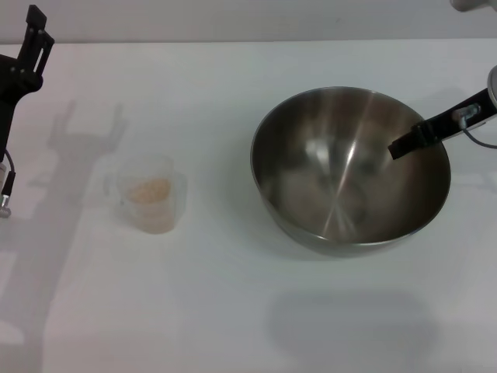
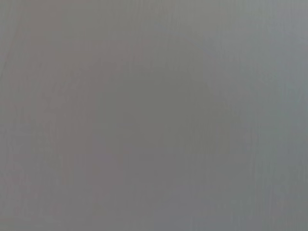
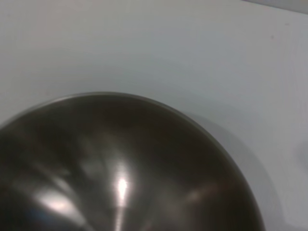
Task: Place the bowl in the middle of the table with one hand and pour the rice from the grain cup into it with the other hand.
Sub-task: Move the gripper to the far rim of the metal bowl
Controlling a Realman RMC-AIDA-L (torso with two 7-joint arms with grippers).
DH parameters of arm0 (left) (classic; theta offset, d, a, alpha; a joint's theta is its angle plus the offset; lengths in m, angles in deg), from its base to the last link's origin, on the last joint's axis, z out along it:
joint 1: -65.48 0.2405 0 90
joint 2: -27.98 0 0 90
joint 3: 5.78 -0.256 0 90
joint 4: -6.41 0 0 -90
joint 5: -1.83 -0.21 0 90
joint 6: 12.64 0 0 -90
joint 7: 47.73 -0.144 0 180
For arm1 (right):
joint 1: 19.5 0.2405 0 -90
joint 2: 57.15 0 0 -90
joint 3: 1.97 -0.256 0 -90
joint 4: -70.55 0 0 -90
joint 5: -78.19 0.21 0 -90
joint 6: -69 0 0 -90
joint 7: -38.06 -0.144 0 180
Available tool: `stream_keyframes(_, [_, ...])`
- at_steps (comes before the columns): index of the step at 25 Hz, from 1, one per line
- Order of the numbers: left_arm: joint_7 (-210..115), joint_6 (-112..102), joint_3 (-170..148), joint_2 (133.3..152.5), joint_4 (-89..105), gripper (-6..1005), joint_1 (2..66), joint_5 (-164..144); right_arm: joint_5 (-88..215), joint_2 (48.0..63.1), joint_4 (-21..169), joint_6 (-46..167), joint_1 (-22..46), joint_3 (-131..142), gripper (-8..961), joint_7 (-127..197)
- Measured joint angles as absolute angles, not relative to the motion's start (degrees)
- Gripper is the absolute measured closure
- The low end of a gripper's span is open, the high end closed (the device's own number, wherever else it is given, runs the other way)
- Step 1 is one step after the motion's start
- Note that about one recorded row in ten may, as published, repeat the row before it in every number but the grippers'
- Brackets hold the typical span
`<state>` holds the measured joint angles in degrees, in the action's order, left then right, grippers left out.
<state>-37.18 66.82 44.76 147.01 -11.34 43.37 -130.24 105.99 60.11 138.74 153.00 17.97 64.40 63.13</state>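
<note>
Note the right pincer (image 1: 404, 146) reaching over the bowl (image 1: 342, 194) rim; grip state cannot be told. The cup (image 1: 149, 194) lies nearer the left pincer (image 1: 35, 35), likewise indeterminate.

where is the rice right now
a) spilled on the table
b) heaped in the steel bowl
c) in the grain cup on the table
c: the rice sits inside the grain cup, which stands on the table to the left of the bowl, whose inside shows no grains.
</note>
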Motion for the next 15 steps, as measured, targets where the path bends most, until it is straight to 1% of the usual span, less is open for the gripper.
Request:
stream_keyframes(5, [-37.2, 66.8, 44.7, 147.07, -11.4, 249, 43.4, -130.3, 104.1, 60.60, 138.5, 152.9, 18.1, 64.4, 307, 63.3])
stream_keyframes(9, [-37.2, 66.8, 44.7, 147.07, -11.5, 251, 43.4, -130.5, 104.1, 60.97, 139.3, 152.9, 18.0, 64.4, 548, 63.3])
stream_keyframes(15, [-37.1, 66.8, 44.7, 147.08, -11.6, 254, 43.4, -130.5, 104.1, 60.98, 139.6, 152.9, 18.0, 64.1, 786, 63.3])
